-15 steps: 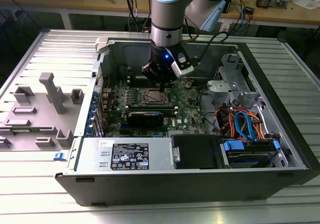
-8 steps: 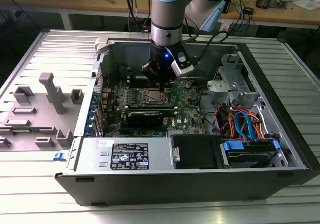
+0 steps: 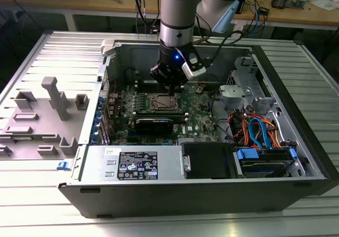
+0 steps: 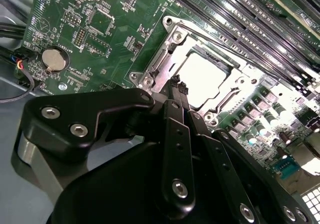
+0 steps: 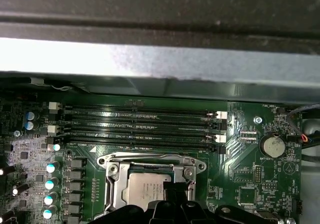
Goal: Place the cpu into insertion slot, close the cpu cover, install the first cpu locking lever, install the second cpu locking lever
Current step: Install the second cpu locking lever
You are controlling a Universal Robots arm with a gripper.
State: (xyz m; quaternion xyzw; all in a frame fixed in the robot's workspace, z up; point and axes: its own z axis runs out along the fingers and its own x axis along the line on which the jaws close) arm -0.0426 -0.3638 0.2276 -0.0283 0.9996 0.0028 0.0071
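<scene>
Now arm vertical, gripper point(image 4: 178, 86) closed, empty, just above cpu point(image 4: 202, 78) seated under cpu cover point(image 4: 162, 58)

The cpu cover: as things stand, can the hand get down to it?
Probably yes. The hand hangs just above the cpu cover, closed over the cpu, with nothing between them.
</scene>
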